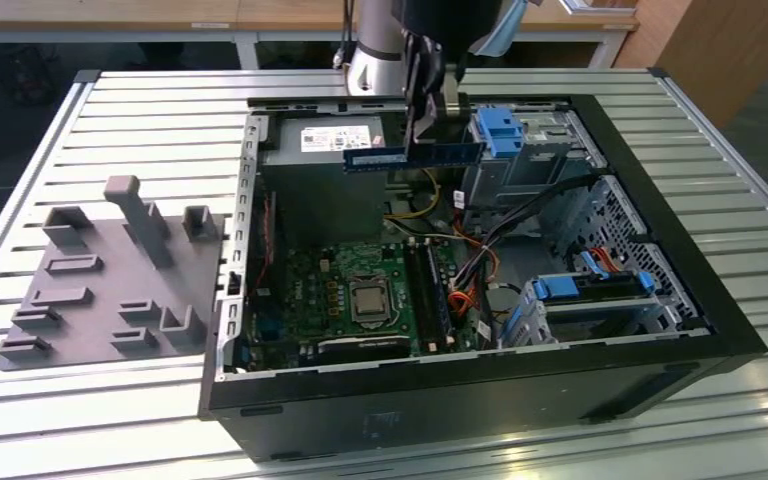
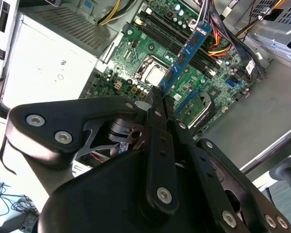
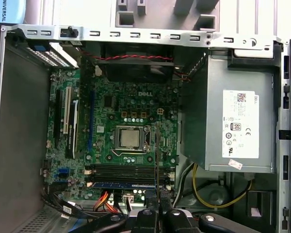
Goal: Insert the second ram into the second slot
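Black pincer [image 2: 157, 97] with silver screws [image 2: 164, 194], grey arm [image 1: 377, 45].

Bright, even light from above fell on the slatted bench [image 1: 131, 120], with glare streaks along its near edge; the case [image 1: 704, 320] interior lay in soft shadow, and the power supply [image 2: 43, 68] washed out white

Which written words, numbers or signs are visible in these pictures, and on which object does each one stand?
On the power supply, a white label: print and symbols too small to read.
On the second ram, held in the claw, a white sticker: print too small to read.
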Motion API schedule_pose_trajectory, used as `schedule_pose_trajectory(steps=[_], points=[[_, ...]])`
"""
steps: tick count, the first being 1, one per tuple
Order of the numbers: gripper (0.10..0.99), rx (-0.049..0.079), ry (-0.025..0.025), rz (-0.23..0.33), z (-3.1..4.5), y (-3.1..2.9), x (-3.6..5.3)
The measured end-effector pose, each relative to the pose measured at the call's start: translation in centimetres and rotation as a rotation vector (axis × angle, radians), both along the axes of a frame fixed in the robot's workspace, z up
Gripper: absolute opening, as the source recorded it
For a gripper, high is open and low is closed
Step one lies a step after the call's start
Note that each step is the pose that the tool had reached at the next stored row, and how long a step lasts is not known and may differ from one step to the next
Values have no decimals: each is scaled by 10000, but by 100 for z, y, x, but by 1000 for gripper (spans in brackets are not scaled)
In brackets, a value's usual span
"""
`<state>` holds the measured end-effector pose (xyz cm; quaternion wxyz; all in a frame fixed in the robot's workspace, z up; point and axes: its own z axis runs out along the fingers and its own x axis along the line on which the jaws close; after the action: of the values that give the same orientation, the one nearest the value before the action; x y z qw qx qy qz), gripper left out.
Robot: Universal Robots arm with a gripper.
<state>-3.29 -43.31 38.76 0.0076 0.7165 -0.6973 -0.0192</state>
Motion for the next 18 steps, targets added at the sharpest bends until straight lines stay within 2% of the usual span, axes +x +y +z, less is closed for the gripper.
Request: schedule_pose_trajectory(steps=[18], points=[[137, 0, 0, 0, 0, -68, 0]])
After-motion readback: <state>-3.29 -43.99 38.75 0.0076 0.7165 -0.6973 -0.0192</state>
